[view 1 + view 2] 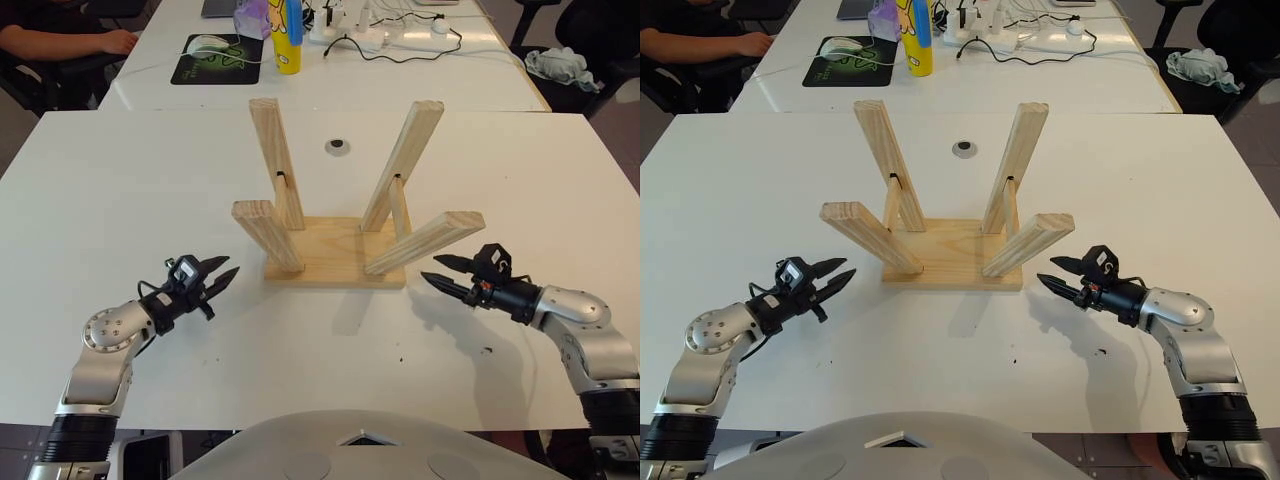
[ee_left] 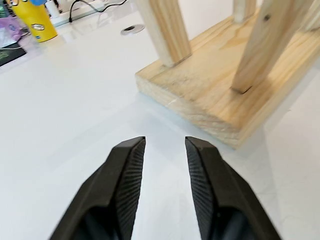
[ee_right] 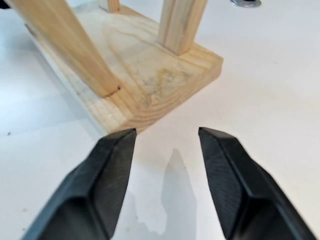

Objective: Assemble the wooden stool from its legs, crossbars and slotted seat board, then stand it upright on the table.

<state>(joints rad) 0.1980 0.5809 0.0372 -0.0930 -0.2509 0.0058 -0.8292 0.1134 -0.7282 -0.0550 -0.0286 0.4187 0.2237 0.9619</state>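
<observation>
Pale wooden stool (image 1: 340,215) upside down on the flat white table (image 1: 120,200), not yet upright. Rectangular pale wooden seat board (image 1: 335,262) flat against the tabletop. Four square-sawn pale wooden legs (image 1: 277,160) set into the board, pointing up and splayed outward: two near, two far. Thin wooden strip (image 1: 400,207) just beside the far right leg, touching it; whether a crossbar, cannot tell.

Left black two-fingered gripper (image 1: 232,266) near the board's left edge, apart from it, low over the tabletop, fingers spread, nothing between them, tips aimed at the board. Right black two-fingered gripper (image 1: 430,268) near the board's right front corner, apart from it, fingers spread wide and empty, tips toward the board.

Round dark grommet (image 1: 338,146) in the tabletop beyond the board, between the far legs. Tall yellow bottle (image 1: 288,40) well beyond the board, on another table.
</observation>
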